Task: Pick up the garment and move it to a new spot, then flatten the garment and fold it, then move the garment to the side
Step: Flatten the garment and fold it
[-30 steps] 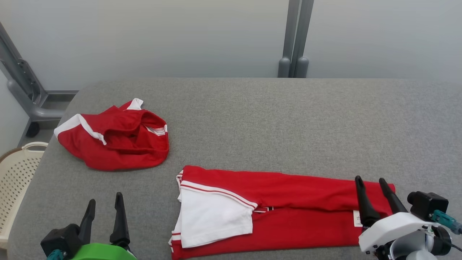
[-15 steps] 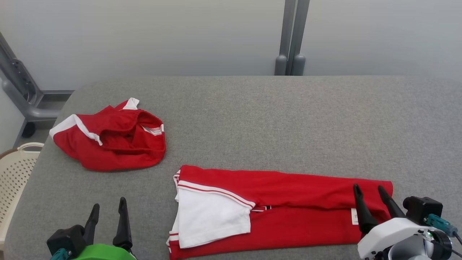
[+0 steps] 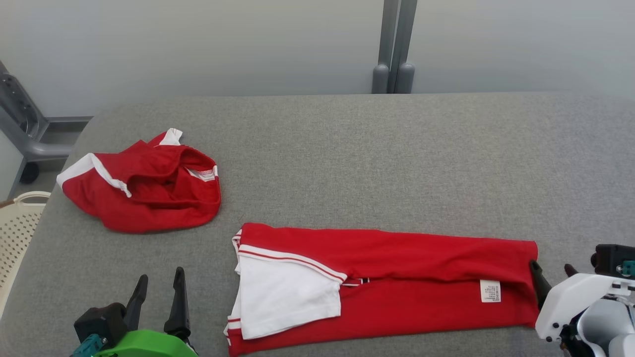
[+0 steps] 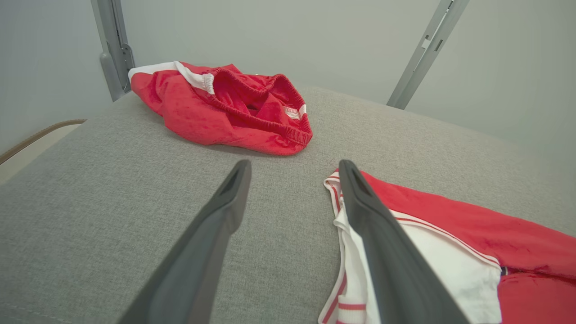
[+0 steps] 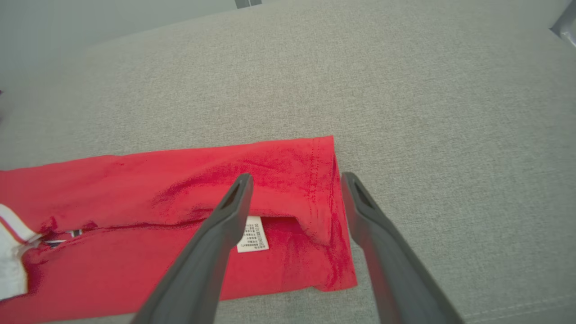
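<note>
The garment (image 3: 397, 282) is red with a white sleeve panel and lies folded into a long strip along the near edge of the grey table (image 3: 372, 148). A small white label shows near its right end. My right gripper (image 3: 550, 266) stands open just past that right end; in the right wrist view its fingers (image 5: 297, 177) straddle the garment's (image 5: 180, 189) hemmed corner from above, holding nothing. To the left of the sleeve end, my left gripper (image 3: 161, 275) hangs open and empty over bare table. In the left wrist view its right finger (image 4: 293, 165) overlaps the garment's (image 4: 450, 234) striped cuff.
A second red piece with white trim (image 3: 144, 193) lies crumpled at the table's left, also ahead of the left gripper (image 4: 225, 108). A cream perforated basket (image 3: 15, 223) stands off the table's left edge. A grey post (image 3: 394, 49) rises behind the table.
The camera has shifted, moving the whole picture left. My right gripper has drawn back from over the garment's right end to just beyond its edge. The garment lies as before.
</note>
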Controlling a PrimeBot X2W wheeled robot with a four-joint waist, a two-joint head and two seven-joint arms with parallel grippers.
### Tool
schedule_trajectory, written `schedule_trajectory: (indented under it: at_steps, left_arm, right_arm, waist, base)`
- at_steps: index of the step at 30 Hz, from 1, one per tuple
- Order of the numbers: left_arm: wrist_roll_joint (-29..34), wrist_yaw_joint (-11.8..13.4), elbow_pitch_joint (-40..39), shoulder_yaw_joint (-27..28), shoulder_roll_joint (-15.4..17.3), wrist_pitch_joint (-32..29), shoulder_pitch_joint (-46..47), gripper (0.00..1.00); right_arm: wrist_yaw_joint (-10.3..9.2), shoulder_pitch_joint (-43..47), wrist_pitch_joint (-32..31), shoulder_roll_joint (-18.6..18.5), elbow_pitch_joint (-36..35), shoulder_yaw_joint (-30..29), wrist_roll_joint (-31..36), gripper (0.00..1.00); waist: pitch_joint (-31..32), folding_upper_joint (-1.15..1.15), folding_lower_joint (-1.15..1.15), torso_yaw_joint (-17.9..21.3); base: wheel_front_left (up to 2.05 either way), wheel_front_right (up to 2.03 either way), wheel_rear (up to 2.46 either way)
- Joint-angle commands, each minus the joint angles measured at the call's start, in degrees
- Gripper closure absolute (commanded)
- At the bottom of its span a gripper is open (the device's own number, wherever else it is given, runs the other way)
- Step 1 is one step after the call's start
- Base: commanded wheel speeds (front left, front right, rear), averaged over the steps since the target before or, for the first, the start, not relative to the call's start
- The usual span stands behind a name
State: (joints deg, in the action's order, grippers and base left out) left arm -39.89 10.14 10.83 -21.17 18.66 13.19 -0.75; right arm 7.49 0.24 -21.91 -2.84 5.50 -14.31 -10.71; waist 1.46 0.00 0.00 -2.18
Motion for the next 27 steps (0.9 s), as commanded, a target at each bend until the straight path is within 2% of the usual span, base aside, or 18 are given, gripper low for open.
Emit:
schedule_trajectory:
  at_steps: [1,6,11,27]
  left_arm:
    - [-0.17,-0.20,-0.17,0.04,0.11,0.01,1.02,0.00]
    - [-0.30,-0.64,0.01,-0.37,-0.50,0.07,2.10,0.00]
    - [0.15,-0.98,0.32,-0.85,-0.82,0.23,3.31,0.00]
    - [0.70,-2.00,1.44,-1.89,-0.75,0.03,6.66,0.00]
  right_arm:
    - [0.01,-0.86,-1.96,-0.09,-0.81,-0.71,1.00,0.00]
    - [-0.01,-1.84,-9.16,-0.06,-1.73,-4.84,3.97,0.00]
    - [-0.01,-2.91,-13.13,-0.11,-0.45,-5.85,5.51,0.00]
    - [-0.02,-6.63,-13.88,-0.70,5.98,-7.32,8.27,0.00]
  waist:
    - [-0.65,0.00,0.00,-0.01]
    - [-2.20,0.00,0.00,-0.86]
    - [-4.06,0.00,0.00,-1.55]
    - [-8.15,0.00,0.00,-3.60]
  base:
    - [0.00,0.00,0.00]
    - [0.00,0.00,0.00]
    - [0.00,0.00,0.00]
    - [0.00,0.00,0.00]
